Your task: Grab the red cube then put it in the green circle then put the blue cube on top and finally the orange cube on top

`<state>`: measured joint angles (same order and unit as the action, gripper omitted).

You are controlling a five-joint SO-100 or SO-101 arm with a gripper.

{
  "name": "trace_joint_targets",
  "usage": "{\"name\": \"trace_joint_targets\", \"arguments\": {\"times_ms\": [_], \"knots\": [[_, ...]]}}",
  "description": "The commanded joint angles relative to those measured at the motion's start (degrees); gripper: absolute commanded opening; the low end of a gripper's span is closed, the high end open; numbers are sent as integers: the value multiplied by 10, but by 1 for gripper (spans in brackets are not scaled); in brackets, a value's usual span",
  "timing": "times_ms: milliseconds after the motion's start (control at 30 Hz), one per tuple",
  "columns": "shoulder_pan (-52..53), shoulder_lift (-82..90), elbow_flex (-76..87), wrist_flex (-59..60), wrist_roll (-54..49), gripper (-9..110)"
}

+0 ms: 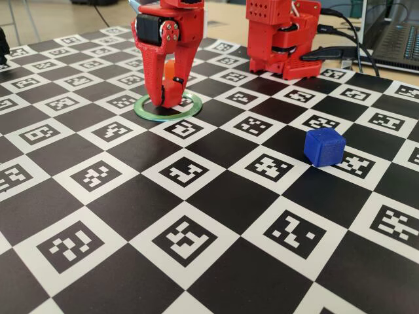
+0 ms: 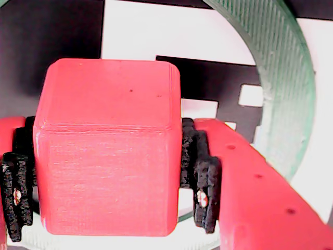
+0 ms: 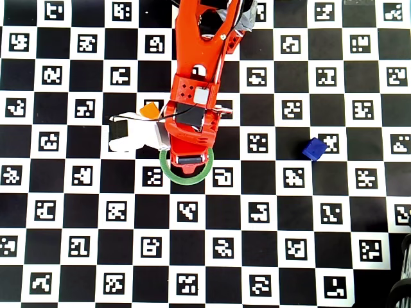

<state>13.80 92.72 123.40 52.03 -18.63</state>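
Note:
In the wrist view the red cube fills the middle, clamped between the black pads of my gripper, which is shut on it. The green circle curves round behind and to the right of the cube. In the fixed view my gripper reaches down inside the green circle; the overhead view shows the gripper over the ring. The orange cube lies just behind the ring, partly hidden by the fingers. The blue cube sits apart at the right.
The table is covered by a black-and-white checkered marker mat. The arm's red base stands at the back, with cables and a laptop at the far right.

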Motion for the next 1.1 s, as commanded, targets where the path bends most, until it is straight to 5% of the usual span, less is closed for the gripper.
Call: {"name": "trace_joint_targets", "arguments": {"times_ms": [0, 1067], "knots": [[-8, 3, -30, 4, 1, 8], [1, -4, -35, 9, 18, 34]]}}
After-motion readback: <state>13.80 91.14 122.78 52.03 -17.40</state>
